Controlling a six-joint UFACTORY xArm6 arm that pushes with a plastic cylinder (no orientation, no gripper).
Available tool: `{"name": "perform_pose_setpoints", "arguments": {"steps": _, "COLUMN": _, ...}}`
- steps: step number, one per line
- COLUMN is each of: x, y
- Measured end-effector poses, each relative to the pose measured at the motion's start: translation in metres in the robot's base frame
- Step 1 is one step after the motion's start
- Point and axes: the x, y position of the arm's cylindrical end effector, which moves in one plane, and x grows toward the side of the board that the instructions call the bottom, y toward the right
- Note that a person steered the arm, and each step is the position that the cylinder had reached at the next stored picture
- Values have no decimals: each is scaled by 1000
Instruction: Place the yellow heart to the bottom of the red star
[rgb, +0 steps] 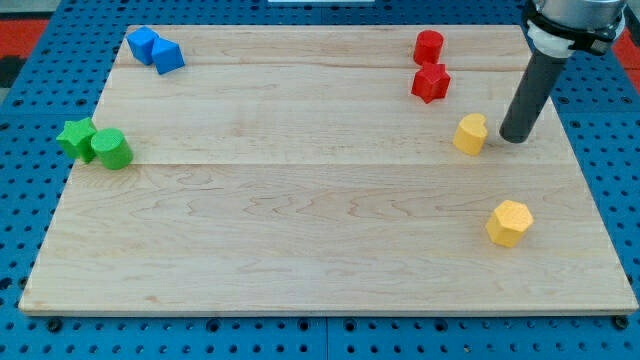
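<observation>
The yellow heart (470, 133) lies on the wooden board at the view's right, below and a little right of the red star (431, 82). My tip (514, 137) stands just to the right of the yellow heart, with a small gap between them. The dark rod rises up and to the right out of the view's top.
A red cylinder (428, 46) sits just above the red star. A yellow hexagon (509, 222) lies at the lower right. Two blue blocks (155, 49) sit at the top left. A green star (76, 137) and a green cylinder (112, 148) sit at the left edge.
</observation>
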Motion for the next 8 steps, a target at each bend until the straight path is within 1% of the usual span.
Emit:
{"name": "perform_pose_setpoints", "arguments": {"steps": 1, "x": 0, "y": -34}}
{"name": "perform_pose_setpoints", "arguments": {"steps": 2, "x": 4, "y": -50}}
{"name": "perform_pose_setpoints", "arguments": {"steps": 3, "x": 5, "y": -57}}
{"name": "perform_pose_setpoints", "arguments": {"steps": 4, "x": 30, "y": -47}}
{"name": "perform_pose_setpoints", "arguments": {"steps": 5, "x": 30, "y": -60}}
{"name": "perform_pose_setpoints", "arguments": {"steps": 6, "x": 17, "y": -60}}
{"name": "perform_pose_setpoints", "arguments": {"steps": 8, "x": 14, "y": -65}}
